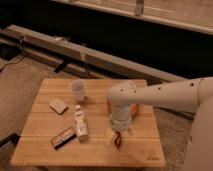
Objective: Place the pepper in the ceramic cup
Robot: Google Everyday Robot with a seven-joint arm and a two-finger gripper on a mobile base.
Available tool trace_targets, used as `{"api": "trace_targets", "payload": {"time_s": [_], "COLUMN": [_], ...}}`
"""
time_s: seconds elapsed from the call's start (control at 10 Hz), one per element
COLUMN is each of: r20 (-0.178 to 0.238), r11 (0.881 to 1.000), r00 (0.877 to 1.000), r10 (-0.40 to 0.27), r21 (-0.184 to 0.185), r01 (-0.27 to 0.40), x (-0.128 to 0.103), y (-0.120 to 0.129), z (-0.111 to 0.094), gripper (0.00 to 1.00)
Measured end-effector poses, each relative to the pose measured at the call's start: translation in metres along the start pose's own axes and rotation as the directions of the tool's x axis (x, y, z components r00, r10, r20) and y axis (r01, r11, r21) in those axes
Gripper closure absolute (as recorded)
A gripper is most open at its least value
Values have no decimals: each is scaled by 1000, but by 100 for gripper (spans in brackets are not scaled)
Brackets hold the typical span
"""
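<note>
Hanging over the pepper (118, 142): jaws.

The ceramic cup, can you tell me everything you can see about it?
The ceramic cup is small, plain white and has no handle, narrowing a little toward its base. It stands upright, mouth up, on the wooden table, near the back edge and left of the middle. Nothing touches it; the white bottle is apart in front of it. Its inside can partly be seen. The end effector is away from it, low by the pepper.
</note>
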Motion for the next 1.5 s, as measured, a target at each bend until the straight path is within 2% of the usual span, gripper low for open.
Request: {"api": "trace_targets", "payload": {"time_s": [0.1, 0.2, 0.5, 0.7, 1.5], "r20": [7, 10, 39, 40, 70], "r11": [1000, 999, 997, 995, 987], "r00": [1000, 999, 998, 998, 996], "r10": [16, 33, 57, 49, 55], "r21": [-5, 9, 55, 82, 145], "r01": [-16, -33, -60, -53, -65], "x": [-3, -6, -48, -60, -74], "y": [-2, -7, -22, -26, -38], "z": [3, 10, 37, 48, 47], "gripper": [20, 20, 20, 20, 20]}}
